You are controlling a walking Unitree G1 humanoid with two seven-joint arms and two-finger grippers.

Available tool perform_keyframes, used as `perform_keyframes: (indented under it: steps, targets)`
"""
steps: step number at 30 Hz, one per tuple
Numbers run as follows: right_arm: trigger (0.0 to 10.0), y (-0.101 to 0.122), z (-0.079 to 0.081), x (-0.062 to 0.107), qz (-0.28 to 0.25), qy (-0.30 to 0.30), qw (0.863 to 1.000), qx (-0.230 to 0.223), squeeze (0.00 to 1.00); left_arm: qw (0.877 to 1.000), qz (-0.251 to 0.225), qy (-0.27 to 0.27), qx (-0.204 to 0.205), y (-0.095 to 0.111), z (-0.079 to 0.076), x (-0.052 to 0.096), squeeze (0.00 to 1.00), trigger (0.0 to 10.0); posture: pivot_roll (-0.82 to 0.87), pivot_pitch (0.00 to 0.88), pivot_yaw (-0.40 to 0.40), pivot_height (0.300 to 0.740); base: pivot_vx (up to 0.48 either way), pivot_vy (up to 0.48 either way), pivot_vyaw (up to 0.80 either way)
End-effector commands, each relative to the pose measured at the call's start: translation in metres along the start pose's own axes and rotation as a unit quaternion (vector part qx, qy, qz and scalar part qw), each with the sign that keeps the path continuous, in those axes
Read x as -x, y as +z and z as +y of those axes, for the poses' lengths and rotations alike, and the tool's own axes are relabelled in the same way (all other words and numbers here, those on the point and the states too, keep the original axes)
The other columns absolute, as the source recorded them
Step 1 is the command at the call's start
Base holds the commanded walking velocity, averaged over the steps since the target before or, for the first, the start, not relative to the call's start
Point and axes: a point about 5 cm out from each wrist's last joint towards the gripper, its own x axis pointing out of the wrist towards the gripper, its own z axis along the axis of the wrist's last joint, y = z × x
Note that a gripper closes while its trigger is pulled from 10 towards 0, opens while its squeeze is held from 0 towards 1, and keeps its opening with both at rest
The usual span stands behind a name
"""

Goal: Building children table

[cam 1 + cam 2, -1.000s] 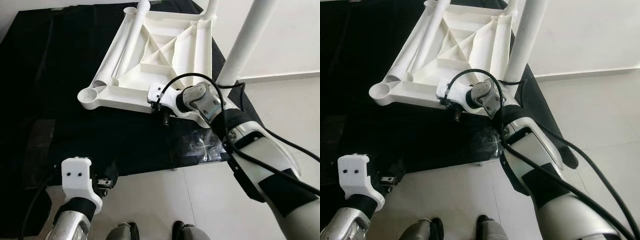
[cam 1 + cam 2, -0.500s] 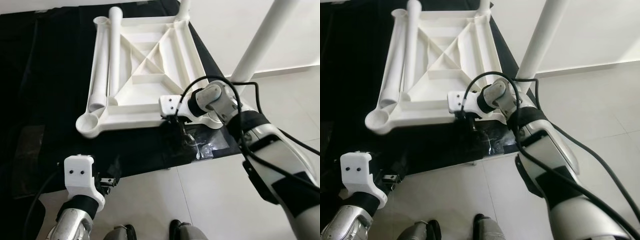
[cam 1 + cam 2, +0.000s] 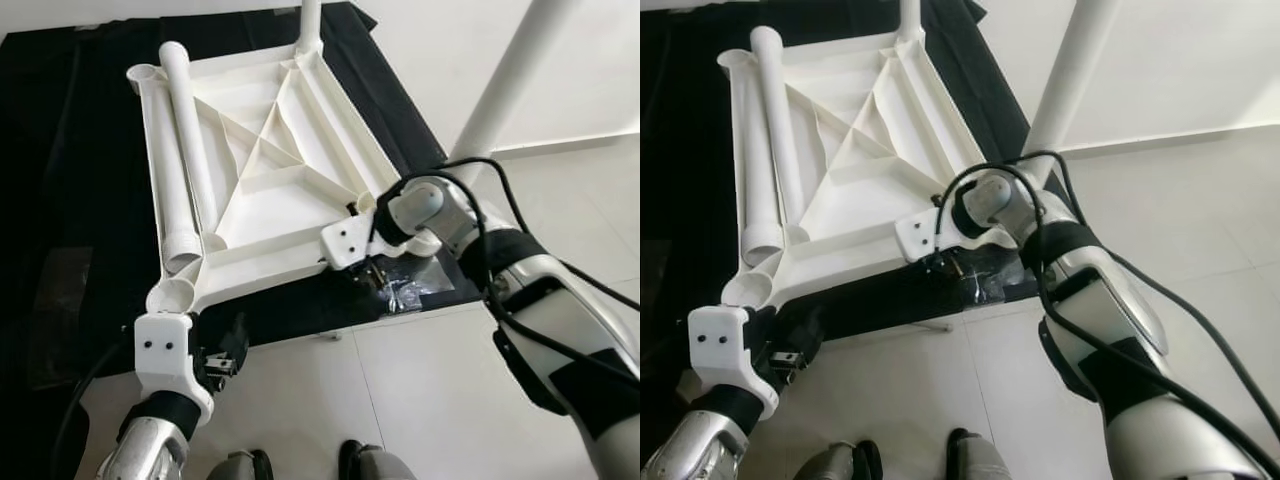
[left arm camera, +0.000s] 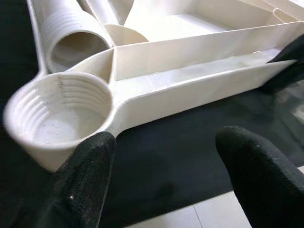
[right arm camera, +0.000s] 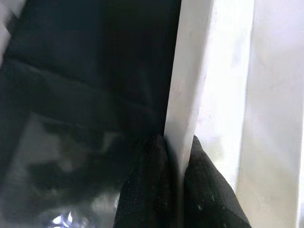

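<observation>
At the lower left of the head views, the left gripper (image 3: 215,362) sits over the near edge of a black cloth (image 3: 80,220), just below the nearest corner of the white plastic tabletop (image 3: 262,195). In the left wrist view its two black fingers (image 4: 83,183) stand spread apart with nothing between them, the dark cloth showing in the gap and the round threaded socket (image 4: 56,116) of that corner just beyond them.

The tabletop lies upside down on the cloth, filling the upper middle of the head views, its ribbed underside facing up with diagonal ribs meeting near the centre. A loose white leg (image 3: 187,150) lies along its left rail, one ribbed open end pointing toward the near corner socket (image 3: 172,297). At the far corner, top centre of the frame, another leg (image 3: 309,22) stands upright out of its socket.

Right of centre, the right gripper (image 3: 368,272) is at the near right rail of the tabletop. The right wrist view shows its fingers (image 5: 145,190) pinched tight on the thin white wall of that rail (image 5: 183,99), one finger on each side.

At the upper right, a thick white leg (image 3: 508,85) rises from the tabletop's right corner, with pale floor tiles (image 3: 420,400) across the bottom and right.
</observation>
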Motion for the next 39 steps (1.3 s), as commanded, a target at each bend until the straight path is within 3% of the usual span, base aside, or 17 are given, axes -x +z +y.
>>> perform_keyframes:
  steps: [1, 2, 5, 6, 7, 14, 19, 24, 27, 28, 29, 30, 31, 32, 36, 38, 39]
  targets:
    - [4.9, -0.014, 0.005, 0.001, 0.060, -0.006, 0.998, 0.008, 0.00, 1.000, 0.010, 0.015, -0.004, -0.004, 0.005, 0.003, 0.00, 10.0, 0.06, 0.240, -0.042, 0.740, 0.000, 0.000, 0.00]
    - [10.0, -0.020, 0.006, 0.006, 0.078, -0.002, 0.997, 0.001, 0.00, 1.000, 0.010, 0.015, -0.004, -0.004, 0.005, 0.003, 0.00, 10.0, 0.06, 0.241, -0.043, 0.740, 0.000, 0.000, 0.00]
    - [10.0, -0.026, 0.009, 0.011, 0.089, 0.009, 0.996, -0.009, 0.00, 1.000, 0.010, 0.015, -0.003, -0.004, 0.005, 0.002, 0.00, 10.0, 0.06, 0.241, -0.042, 0.740, 0.000, 0.000, 0.00]
    - [10.0, -0.032, 0.012, 0.017, 0.099, 0.016, 0.995, -0.019, 0.89, 1.000, 0.010, 0.015, -0.003, -0.003, 0.005, 0.002, 0.00, 10.0, 0.05, 0.242, -0.043, 0.740, 0.000, 0.000, 0.00]
    - [10.0, -0.036, 0.014, 0.020, 0.105, 0.019, 0.994, -0.028, 1.00, 1.000, 0.010, 0.015, -0.002, -0.004, 0.005, 0.002, 0.00, 10.0, 0.05, 0.240, -0.043, 0.740, 0.000, 0.000, 0.00]
    - [10.0, -0.050, 0.018, 0.033, 0.140, 0.017, 0.989, -0.051, 1.00, 1.000, 0.008, 0.014, -0.002, -0.003, 0.005, 0.000, 0.00, 10.0, 0.05, 0.237, -0.043, 0.740, 0.000, 0.000, 0.00]
    - [10.0, -0.043, 0.007, 0.040, 0.073, -0.042, 0.993, -0.088, 1.00, 1.000, 0.005, 0.013, -0.002, -0.002, 0.005, -0.002, 0.00, 10.0, 0.06, 0.229, -0.043, 0.740, 0.000, 0.000, 0.00]
    - [10.0, -0.026, -0.004, 0.044, -0.035, -0.087, 0.988, -0.124, 1.00, 1.000, 0.003, 0.013, -0.002, -0.002, 0.005, -0.004, 0.00, 10.0, 0.06, 0.223, -0.037, 0.740, 0.000, 0.000, 0.00]
    - [10.0, 0.000, -0.009, 0.062, -0.204, -0.128, 0.955, -0.171, 1.00, 1.000, -0.002, 0.014, -0.006, -0.001, 0.008, -0.009, 0.00, 10.0, 0.05, 0.203, -0.022, 0.740, 0.000, 0.000, 0.00]
    - [10.0, 0.000, -0.009, 0.062, -0.204, -0.128, 0.955, -0.171, 1.00, 1.000, -0.002, 0.014, -0.006, -0.001, 0.008, -0.009, 0.00, 10.0, 0.05, 0.203, -0.022, 0.740, 0.000, 0.000, 0.00]
    - [10.0, 0.004, -0.006, 0.068, -0.233, -0.129, 0.947, -0.180, 0.86, 1.000, -0.003, 0.015, -0.007, -0.001, 0.009, -0.011, 0.00, 10.0, 0.05, 0.201, -0.020, 0.740, 0.000, 0.000, 0.00]
    - [10.0, 0.004, -0.006, 0.068, -0.233, -0.129, 0.947, -0.180, 0.86, 1.000, -0.003, 0.015, -0.007, -0.001, 0.009, -0.011, 0.00, 10.0, 0.05, 0.201, -0.020, 0.740, 0.000, 0.000, 0.00]
    - [10.0, 0.006, -0.003, 0.071, -0.248, -0.129, 0.942, -0.186, 0.64, 1.000, -0.004, 0.015, -0.008, 0.000, 0.010, -0.012, 0.00, 10.0, 0.04, 0.194, -0.018, 0.740, 0.000, 0.000, 0.00]
    - [10.0, 0.010, 0.001, 0.072, -0.269, -0.132, 0.934, -0.197, 0.15, 1.000, -0.007, 0.016, -0.010, 0.000, 0.012, -0.015, 0.00, 10.0, 0.04, 0.185, -0.017, 0.740, 0.000, 0.000, 0.00]
    - [10.0, 0.014, 0.006, 0.071, -0.292, -0.136, 0.924, -0.208, 0.04, 1.000, -0.011, 0.016, -0.012, 0.001, 0.013, -0.017, 0.00, 10.0, 0.03, 0.178, -0.018, 0.740, 0.000, 0.000, 0.00]
    - [10.0, 0.019, 0.008, 0.065, -0.320, -0.155, 0.905, -0.234, 0.00, 1.000, -0.015, 0.018, -0.016, 0.002, 0.015, -0.019, 0.00, 10.0, 0.03, 0.166, -0.018, 0.740, 0.000, 0.000, 0.00]
    - [10.0, 0.027, 0.009, 0.040, -0.358, -0.230, 0.846, -0.320, 0.00, 0.999, -0.021, 0.024, -0.020, 0.004, 0.019, -0.023, 0.00, 10.0, 0.03, 0.156, -0.018, 0.740, 0.000, 0.000, 0.00]
